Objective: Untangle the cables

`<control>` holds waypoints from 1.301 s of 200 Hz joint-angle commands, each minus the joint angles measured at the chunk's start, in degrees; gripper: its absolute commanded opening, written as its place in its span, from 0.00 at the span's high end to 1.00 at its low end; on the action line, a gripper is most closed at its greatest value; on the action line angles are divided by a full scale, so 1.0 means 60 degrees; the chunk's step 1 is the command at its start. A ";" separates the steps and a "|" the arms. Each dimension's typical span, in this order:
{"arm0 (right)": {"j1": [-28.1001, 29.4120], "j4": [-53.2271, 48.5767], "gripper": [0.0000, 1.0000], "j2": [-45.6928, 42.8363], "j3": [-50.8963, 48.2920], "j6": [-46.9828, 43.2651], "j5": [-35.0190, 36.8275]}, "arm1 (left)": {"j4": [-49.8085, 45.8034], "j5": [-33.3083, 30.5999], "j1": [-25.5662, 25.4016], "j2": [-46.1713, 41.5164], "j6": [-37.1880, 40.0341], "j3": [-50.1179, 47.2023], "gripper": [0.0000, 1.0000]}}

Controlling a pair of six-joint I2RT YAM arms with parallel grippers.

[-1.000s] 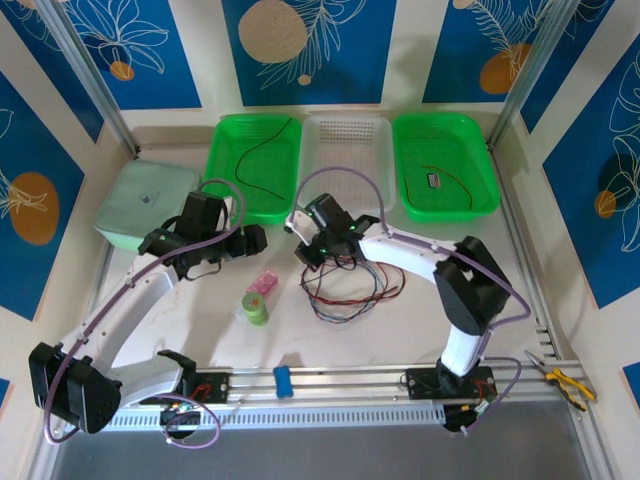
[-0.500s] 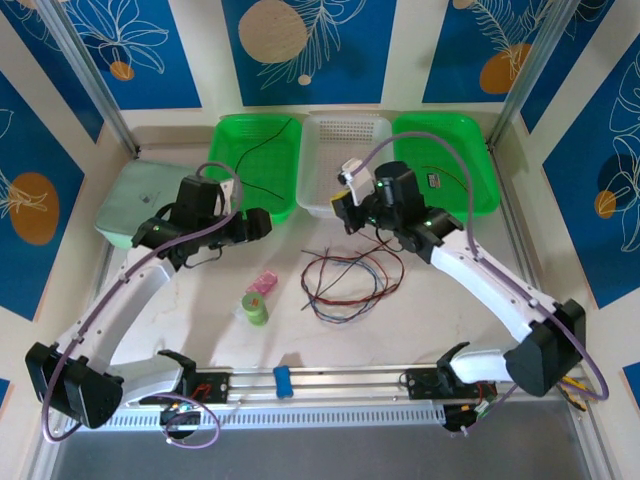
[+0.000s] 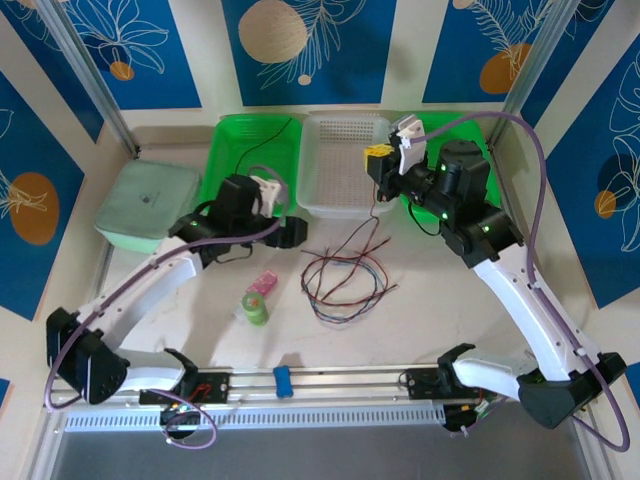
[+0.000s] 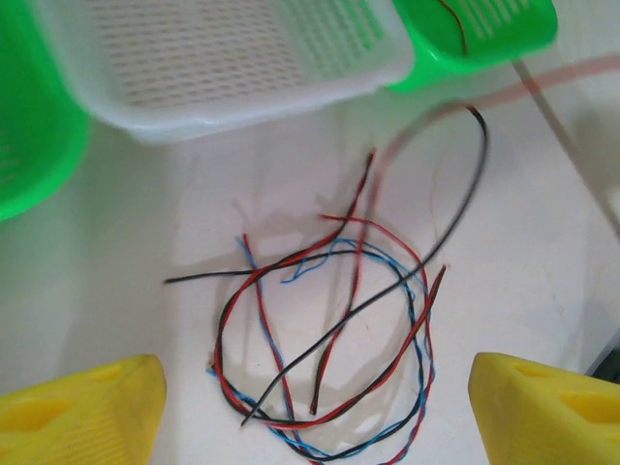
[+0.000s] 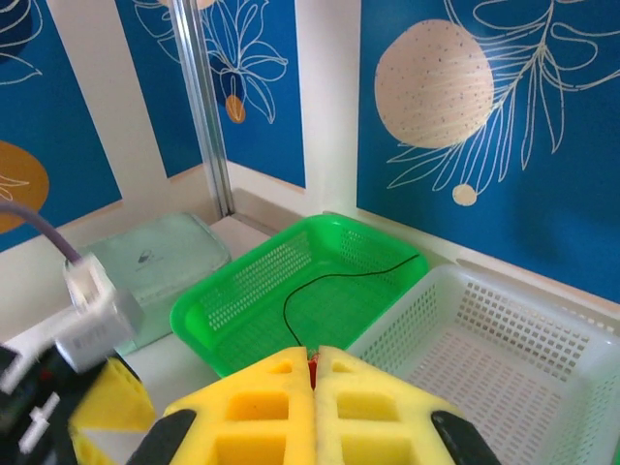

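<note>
Tangle of thin black, red and blue cables [image 3: 345, 278] lies on the white counter [image 3: 430, 290]. One red strand is clamped in the right gripper [image 3: 377, 158], held high. It is best drawn out slowly, with the rest pinned by the wide-spread left gripper [image 4: 310, 407].

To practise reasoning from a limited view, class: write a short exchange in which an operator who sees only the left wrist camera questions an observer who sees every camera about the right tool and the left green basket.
Operator: I see the cables on the table. Where is the right tool?
Observer: Raised beside the white basket, at its right edge.
Operator: Is it holding anything?
Observer: It is shut on a red strand that runs down to the pile.
Operator: What is in the left green basket?
Observer: One black cable, lying loose.
</note>
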 commanded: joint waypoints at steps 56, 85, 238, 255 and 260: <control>-0.0120 -0.0389 1.00 0.0037 0.1057 0.0220 -0.0391 | 0.1015 0.0059 -0.1459 0.2876 0.1707 0.1488 0.16; -0.0175 -0.0423 1.00 -0.0065 0.1064 0.0221 -0.0421 | 0.1093 0.0740 -0.1804 0.3757 0.1460 0.2111 0.20; -0.1336 -0.0631 1.00 -0.0514 0.0830 0.0526 -0.1083 | 0.2427 0.2330 -0.1495 0.3022 0.0116 0.1122 0.16; -0.1378 -0.0631 1.00 -0.0520 0.0832 0.0541 -0.1084 | 0.2758 0.2841 -0.1725 0.3131 0.0139 0.1091 0.17; -0.1392 -0.0631 1.00 -0.0513 0.0831 0.0546 -0.1101 | 0.2733 0.2861 -0.1837 0.3170 0.0322 0.1095 0.17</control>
